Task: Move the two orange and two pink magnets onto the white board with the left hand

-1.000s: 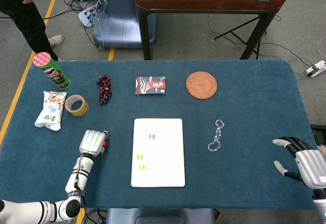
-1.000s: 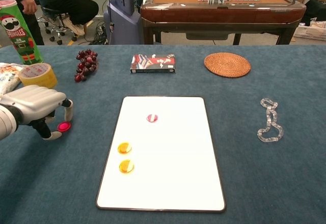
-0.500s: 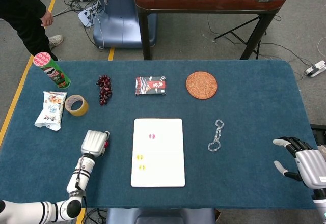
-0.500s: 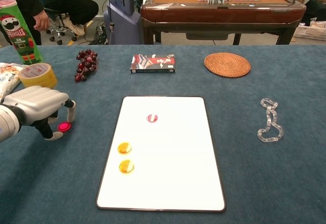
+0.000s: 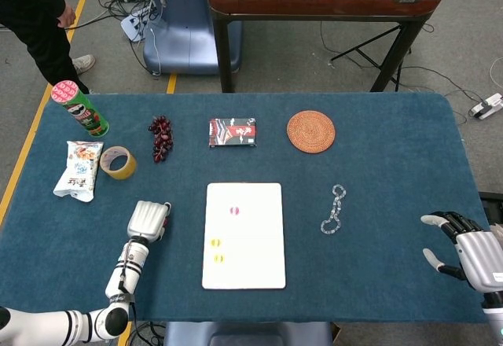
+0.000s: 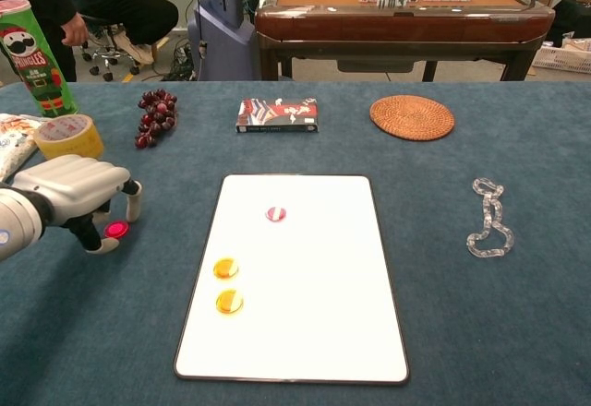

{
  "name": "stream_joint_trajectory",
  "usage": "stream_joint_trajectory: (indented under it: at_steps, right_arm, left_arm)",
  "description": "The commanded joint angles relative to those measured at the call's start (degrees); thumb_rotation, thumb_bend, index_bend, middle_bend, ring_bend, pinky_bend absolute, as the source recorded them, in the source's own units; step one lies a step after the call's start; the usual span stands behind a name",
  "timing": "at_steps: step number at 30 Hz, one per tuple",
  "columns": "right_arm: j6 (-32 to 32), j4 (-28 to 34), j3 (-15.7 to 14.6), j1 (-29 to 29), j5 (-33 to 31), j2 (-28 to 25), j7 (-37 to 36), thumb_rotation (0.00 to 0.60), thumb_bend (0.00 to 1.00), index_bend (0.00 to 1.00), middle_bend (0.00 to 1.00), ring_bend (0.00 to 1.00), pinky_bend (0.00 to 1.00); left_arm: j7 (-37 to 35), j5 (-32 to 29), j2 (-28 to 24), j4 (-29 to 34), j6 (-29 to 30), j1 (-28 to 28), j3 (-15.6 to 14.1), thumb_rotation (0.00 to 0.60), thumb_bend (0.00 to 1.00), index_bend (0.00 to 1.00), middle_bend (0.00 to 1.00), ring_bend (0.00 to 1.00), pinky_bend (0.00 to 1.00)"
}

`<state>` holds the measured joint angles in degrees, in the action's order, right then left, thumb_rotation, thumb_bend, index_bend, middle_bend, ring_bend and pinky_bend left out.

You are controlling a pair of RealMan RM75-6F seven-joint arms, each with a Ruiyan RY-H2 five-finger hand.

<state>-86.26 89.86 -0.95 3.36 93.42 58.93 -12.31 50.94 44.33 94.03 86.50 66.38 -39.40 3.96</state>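
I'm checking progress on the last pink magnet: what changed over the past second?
The left hand drifted slightly right, fingers around the off-board pink magnet, which kept its place on the cloth. The white board, its three magnets and the right hand stayed put.

Open cloth between left hand (image 6: pixel 69 194) and board (image 6: pixel 305 332); nothing stands on that strip. Tape roll (image 6: pixel 66 136), snack bag (image 5: pixel 78 170) and can (image 6: pixel 35 55) crowd the far-left edge. Grapes (image 6: pixel 155 116) and card box (image 6: pixel 278 114) sit beyond the board. Chain (image 6: pixel 488 219) lies right, well apart.
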Motion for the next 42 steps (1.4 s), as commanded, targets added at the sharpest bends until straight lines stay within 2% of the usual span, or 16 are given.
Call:
stream_joint_trajectory:
  at_steps: [1,28,42]
  right_arm:
    - [-0.02,0.01,0.0,-0.01,0.01,-0.03,-0.04,0.6,0.26,0.29,0.29,0.23,0.33]
    - [0.01,0.05,-0.02,0.02,0.05,-0.05,-0.11,0.6,0.26,0.29,0.29,0.23,0.33]
    - [-0.14,-0.04,-0.05,-0.04,0.13,-0.09,-0.31,0.6,0.26,0.29,0.29,0.23,0.33]
  left_arm:
    - [0.08,-0.06,0.0,-0.04,0.04,0.01,0.01,0.6,0.31,0.53,1.0,1.0,1.0]
    - [0.78,-0.88,-0.26,-0.57,0.25,0.22,0.18,0.6,0.31,0.55,1.0,1.0,1.0]
    - [0.73,-1.08,-0.14,-0.49,0.17,0.1,0.41,0.6,0.31,0.59,1.0,1.0,1.0]
